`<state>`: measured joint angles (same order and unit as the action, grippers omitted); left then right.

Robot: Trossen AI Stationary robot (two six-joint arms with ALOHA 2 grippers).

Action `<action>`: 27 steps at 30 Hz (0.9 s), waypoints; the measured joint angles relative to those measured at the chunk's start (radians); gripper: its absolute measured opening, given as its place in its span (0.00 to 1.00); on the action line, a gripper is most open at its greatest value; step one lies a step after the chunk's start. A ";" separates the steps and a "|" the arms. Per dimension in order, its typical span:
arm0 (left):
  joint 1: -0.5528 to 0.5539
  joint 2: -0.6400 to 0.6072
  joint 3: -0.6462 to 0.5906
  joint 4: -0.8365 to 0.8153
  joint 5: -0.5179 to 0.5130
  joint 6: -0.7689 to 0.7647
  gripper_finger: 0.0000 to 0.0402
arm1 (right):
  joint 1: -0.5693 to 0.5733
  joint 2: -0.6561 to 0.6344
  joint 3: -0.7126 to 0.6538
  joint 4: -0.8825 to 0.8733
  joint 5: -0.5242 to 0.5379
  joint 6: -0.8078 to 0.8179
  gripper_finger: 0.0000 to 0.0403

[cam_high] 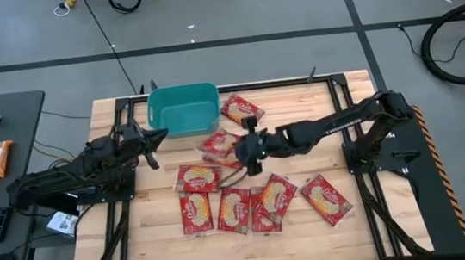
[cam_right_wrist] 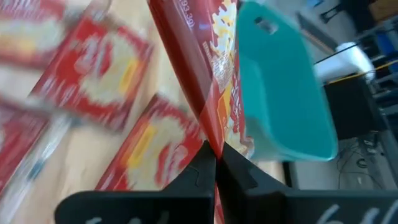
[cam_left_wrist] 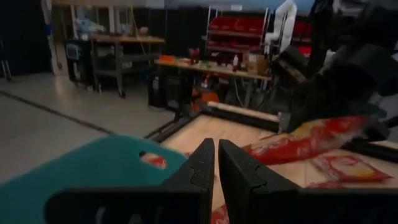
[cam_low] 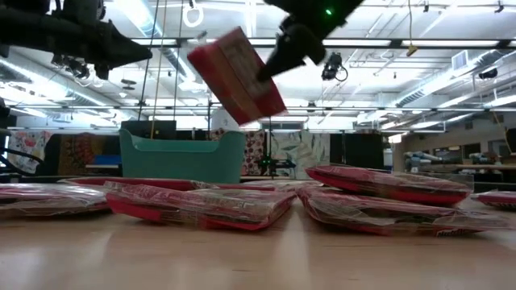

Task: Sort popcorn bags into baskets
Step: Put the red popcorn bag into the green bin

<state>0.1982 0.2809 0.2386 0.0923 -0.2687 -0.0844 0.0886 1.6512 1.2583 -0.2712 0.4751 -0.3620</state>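
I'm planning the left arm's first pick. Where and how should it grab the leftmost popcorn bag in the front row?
Judging from above, the leftmost front-row bag lies flat, long side running front to back. Its left long edge faces bare table, while the right one is just short of the neighbouring bag. Come straight down and pinch the left edge, probably.

The right gripper (cam_right_wrist: 216, 163) pinches a red popcorn bag (cam_right_wrist: 208, 74) beside the teal basket (cam_right_wrist: 283, 93).
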 joint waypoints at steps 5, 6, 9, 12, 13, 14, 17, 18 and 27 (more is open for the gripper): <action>0.000 -0.001 0.000 0.049 -0.005 0.024 0.07 | -0.040 0.049 0.095 0.026 0.027 0.000 0.02; 0.000 -0.002 0.000 0.053 -0.011 0.025 0.07 | -0.047 0.079 0.124 0.013 0.034 -0.001 0.02; 0.001 -0.001 0.000 0.040 -0.028 0.026 0.07 | -0.071 0.185 0.238 -0.005 0.090 -0.004 0.02; 0.001 -0.002 0.000 0.000 -0.030 0.025 0.07 | -0.107 0.273 0.356 -0.002 0.134 0.006 0.02; 0.000 -0.002 0.000 -0.016 -0.029 0.019 0.07 | -0.123 0.297 0.396 -0.004 0.129 0.023 0.02; 0.000 -0.002 0.000 -0.041 -0.026 0.016 0.07 | -0.139 0.324 0.436 -0.008 0.125 0.043 0.02; 0.001 -0.001 0.000 -0.104 0.011 0.008 0.07 | -0.185 0.400 0.536 -0.043 0.081 0.084 0.02; 0.001 -0.001 0.000 -0.117 0.038 0.005 0.07 | -0.199 0.425 0.568 -0.055 0.061 0.097 0.02; 0.000 -0.001 0.000 -0.043 0.284 0.015 0.07 | -0.275 0.644 0.890 -0.361 -0.045 0.163 0.02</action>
<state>0.1986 0.2794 0.2382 0.0494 0.0151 -0.0694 -0.1864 2.2953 2.1482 -0.6321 0.4300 -0.1990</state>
